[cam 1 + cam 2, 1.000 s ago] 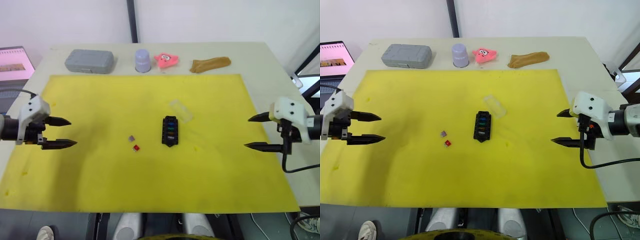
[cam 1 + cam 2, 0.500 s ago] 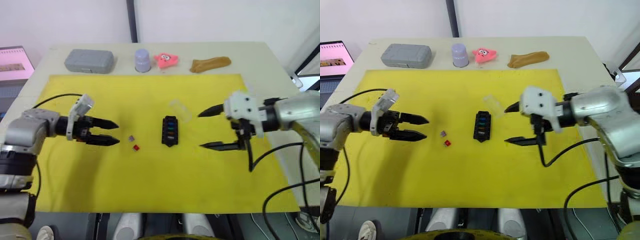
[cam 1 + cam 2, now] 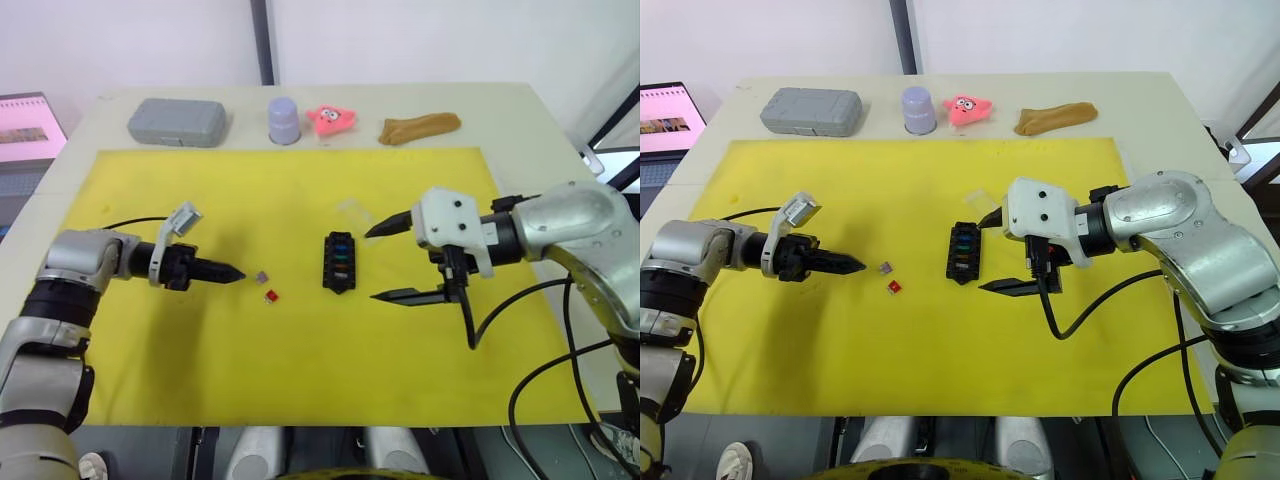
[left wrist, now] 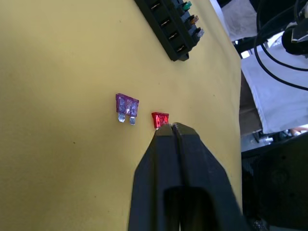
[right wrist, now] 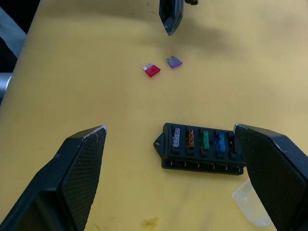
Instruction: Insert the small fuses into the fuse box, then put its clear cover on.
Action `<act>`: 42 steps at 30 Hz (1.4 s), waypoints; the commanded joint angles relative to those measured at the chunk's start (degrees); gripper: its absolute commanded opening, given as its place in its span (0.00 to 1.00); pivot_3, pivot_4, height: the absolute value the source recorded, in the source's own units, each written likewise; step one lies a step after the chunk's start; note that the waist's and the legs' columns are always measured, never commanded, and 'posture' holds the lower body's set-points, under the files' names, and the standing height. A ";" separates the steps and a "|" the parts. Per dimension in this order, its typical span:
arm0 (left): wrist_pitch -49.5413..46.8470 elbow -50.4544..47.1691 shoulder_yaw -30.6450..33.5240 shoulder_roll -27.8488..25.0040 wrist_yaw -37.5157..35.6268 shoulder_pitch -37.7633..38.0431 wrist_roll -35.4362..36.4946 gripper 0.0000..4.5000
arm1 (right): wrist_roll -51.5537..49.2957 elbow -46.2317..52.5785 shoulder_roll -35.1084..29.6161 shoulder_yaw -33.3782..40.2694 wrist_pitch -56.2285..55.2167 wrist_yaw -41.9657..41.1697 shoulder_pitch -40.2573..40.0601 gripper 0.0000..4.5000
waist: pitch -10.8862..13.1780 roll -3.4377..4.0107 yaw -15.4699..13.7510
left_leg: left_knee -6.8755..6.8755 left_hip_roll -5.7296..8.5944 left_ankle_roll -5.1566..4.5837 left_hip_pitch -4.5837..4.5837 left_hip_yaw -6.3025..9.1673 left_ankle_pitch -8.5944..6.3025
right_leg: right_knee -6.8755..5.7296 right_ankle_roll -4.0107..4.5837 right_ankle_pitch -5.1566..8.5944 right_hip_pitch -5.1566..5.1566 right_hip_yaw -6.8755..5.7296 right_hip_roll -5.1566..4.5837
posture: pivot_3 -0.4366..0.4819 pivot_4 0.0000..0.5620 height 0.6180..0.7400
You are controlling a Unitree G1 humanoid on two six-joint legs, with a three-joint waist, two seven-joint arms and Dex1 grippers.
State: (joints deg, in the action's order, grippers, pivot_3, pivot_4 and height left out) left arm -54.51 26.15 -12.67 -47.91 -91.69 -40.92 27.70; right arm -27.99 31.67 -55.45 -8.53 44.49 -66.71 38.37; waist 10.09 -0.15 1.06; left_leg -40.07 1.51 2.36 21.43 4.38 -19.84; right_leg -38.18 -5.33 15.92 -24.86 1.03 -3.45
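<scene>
A: Logging positions: where did the fuse box (image 3: 340,262) sit?

B: It lay near the middle of the yellow mat (image 3: 250,370), long axis running away from the robot. Four fuses showed seated in its slots in the right wrist view: grey, amber, green, blue. The clear cover (image 3: 360,221) lay just beyond the box toward the robot's right, apart from it.

A: Loose fuses?

B: Two, on the mat to the box's left: a purple fuse (image 3: 262,276) and a red fuse (image 3: 271,296), close together, not touching.

A: Left gripper (image 3: 230,272)?

B: Fingers were pressed together, holding nothing, with the tip just beside the purple fuse. I could not tell whether it touched.

A: Right gripper (image 3: 382,264)?

B: Fingers were spread wide, empty, just right of the box; one tip pointed toward the cover.

A: Back edge of the table?

B: A grey case (image 3: 177,121), a lilac cup (image 3: 284,120), a pink toy (image 3: 333,119) and a brown piece (image 3: 419,127) stood in a row, well apart from the work.
</scene>
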 commanded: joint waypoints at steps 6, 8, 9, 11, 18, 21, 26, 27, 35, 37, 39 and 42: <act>-2.39 5.69 -0.44 2.68 0.54 -3.65 -0.47 0.00 | -0.65 1.88 0.19 0.53 0.19 1.03 1.22 1.00 | -0.01 0.02 -0.04 | 0.00 0.00 0.00 0.00 0.00 0.00 | 0.00 0.00 0.00 0.00 0.00 -0.01 | 0.48 0.27 1.00; -4.49 15.34 -1.07 8.44 2.67 -7.70 -2.36 0.00 | -0.93 2.98 0.73 0.42 1.21 2.28 1.36 1.00 | -0.03 0.03 -0.65 | -0.02 0.07 -0.01 -0.03 0.03 0.00 | -0.03 0.00 0.00 0.05 -0.02 -0.01 | 0.48 0.27 1.00; -3.89 18.26 -1.07 9.98 2.93 -8.92 -3.30 0.00 | -1.03 3.30 0.86 0.38 1.60 2.66 1.44 1.00 | -0.03 0.02 -0.68 | -0.05 0.26 -0.08 0.01 0.11 -0.03 | -0.02 0.00 0.00 0.08 -0.11 -0.01 | 0.48 0.27 1.00; -1.86 21.01 -0.87 10.91 2.27 -10.09 -4.89 0.00 | -1.20 3.59 0.87 0.38 2.08 3.02 1.49 1.00 | -0.02 -0.06 -0.26 | -0.07 0.40 -0.11 0.02 0.15 -0.05 | -0.01 0.00 0.00 0.10 -0.12 -0.06 | 0.48 0.27 1.00; 3.31 25.87 -0.46 10.88 -0.29 -12.56 -8.57 0.00 | -2.08 4.48 0.70 0.68 3.25 3.75 1.33 1.00 | -0.03 -0.06 -0.05 | -0.04 0.44 0.07 0.02 0.14 0.05 | -0.05 -0.01 0.00 0.02 -0.11 -0.16 | 0.48 0.27 1.00; 3.73 27.25 -0.51 10.70 -0.76 -13.26 -9.44 0.00 | -2.08 4.17 0.86 0.32 3.09 3.94 1.58 1.00 | -0.03 -0.06 -0.01 | -0.04 0.44 0.07 0.01 0.14 0.05 | -0.07 -0.01 0.00 0.01 -0.11 -0.15 | 0.48 0.27 1.00; 3.33 27.79 -0.55 10.13 -0.81 -13.67 -9.31 0.39 | -1.88 3.68 1.19 -0.21 2.69 4.01 2.00 1.00 | -0.02 -0.06 -0.03 | -0.04 0.43 0.06 0.02 0.14 0.05 | -0.07 -0.01 0.00 0.00 -0.11 -0.15 | 0.48 0.27 1.00; 3.23 27.61 -0.73 9.97 -0.81 -13.57 -9.13 0.39 | -1.88 3.63 1.22 -0.27 2.68 4.02 2.05 1.00 | -0.02 -0.06 -0.04 | -0.04 0.43 0.06 0.02 0.15 0.05 | -0.07 -0.01 0.00 0.00 -0.11 -0.15 | 0.48 0.27 1.00; 1.54 24.55 -4.44 8.80 -0.81 -11.73 -6.19 0.39 | -1.86 3.49 0.99 -0.45 2.71 4.07 2.15 1.00 | -0.02 -0.06 0.05 | -0.03 0.41 0.07 0.02 0.15 0.05 | -0.07 -0.01 0.00 -0.01 -0.10 -0.17 | 0.48 0.27 1.00; 1.20 22.79 -5.90 8.30 -0.81 -10.93 -4.85 0.39 | -1.91 3.56 0.94 -0.41 2.84 4.14 2.19 1.00 | -0.02 -0.06 0.07 | -0.03 0.40 0.07 0.02 0.15 0.05 | -0.06 -0.01 0.00 -0.01 -0.09 -0.17 | 0.48 0.27 1.00; 1.22 21.52 -7.33 7.79 -0.81 -10.42 -3.72 0.39 | -1.90 3.60 0.91 -0.41 2.95 4.27 2.21 1.00 | -0.02 -0.06 0.04 | -0.02 0.32 0.07 0.02 0.15 0.05 | -0.06 -0.01 0.00 -0.02 -0.08 -0.17 | 0.48 0.27 1.00; 1.44 20.52 -8.99 7.24 -0.81 -10.04 -2.32 0.39 | -1.92 3.63 0.91 -0.44 3.13 4.46 2.33 1.00 | -0.02 -0.06 0.02 | -0.02 0.19 0.06 0.03 0.13 0.05 | -0.05 -0.01 0.00 -0.01 -0.09 -0.15 | 0.48 0.27 1.00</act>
State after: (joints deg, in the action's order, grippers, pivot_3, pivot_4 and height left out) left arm -52.93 47.86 -19.89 -39.91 -92.30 -51.74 24.54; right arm -29.74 34.53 -54.50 -9.81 47.89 -62.51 39.42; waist 10.07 -0.21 1.08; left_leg -40.09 1.69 2.43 21.46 4.50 -19.79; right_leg -38.23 -5.34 15.92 -24.87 0.94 -3.60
